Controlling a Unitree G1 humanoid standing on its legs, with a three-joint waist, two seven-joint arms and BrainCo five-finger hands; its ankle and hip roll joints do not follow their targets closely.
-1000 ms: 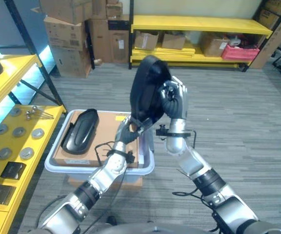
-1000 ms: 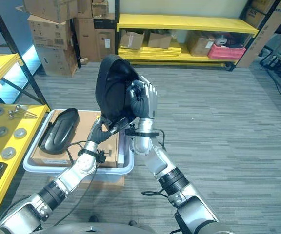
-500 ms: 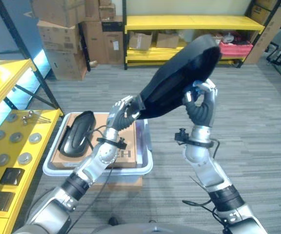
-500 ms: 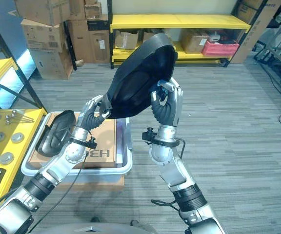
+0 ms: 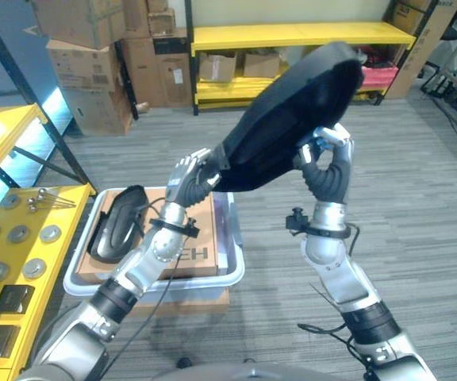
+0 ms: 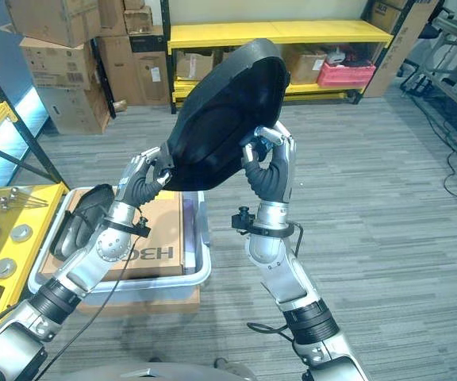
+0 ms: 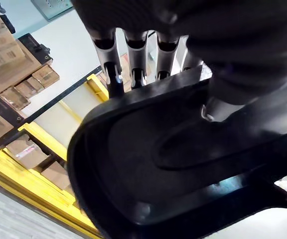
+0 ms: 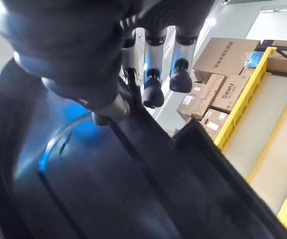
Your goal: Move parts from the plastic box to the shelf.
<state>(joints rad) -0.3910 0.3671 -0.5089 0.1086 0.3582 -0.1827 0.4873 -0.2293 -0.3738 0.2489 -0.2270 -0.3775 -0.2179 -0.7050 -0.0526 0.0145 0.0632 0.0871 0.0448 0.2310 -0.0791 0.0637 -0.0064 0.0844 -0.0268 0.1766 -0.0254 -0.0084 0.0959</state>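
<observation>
Both hands were on the big black part, which was carried in the air above the plastic box and clear of it. Right hand had its fingers curled over the part's lower edge on the side away from the box; left hand was curled round the narrower end nearest the box, and the left wrist view showed its fingers hooked over the part's rim.

A second before, the part stood nearly upright just over the box's far right corner, with the left hand at its bottom end and the right hand at its right side. Half a second before, it had already swung over and up, its broad end pointing away from the box, and it stayed in much that pose since. The whole scene had slid a little across both eye views meanwhile, so I judged the head was turning, not the box moving.

For the task that meant the lift out of the box was done and the carry was under way. A second black part was lying on the cardboard inside the box. The yellow shelf, with its small metal discs, stood just beside the box on the robot's left, so the load likely had to swing that way.
</observation>
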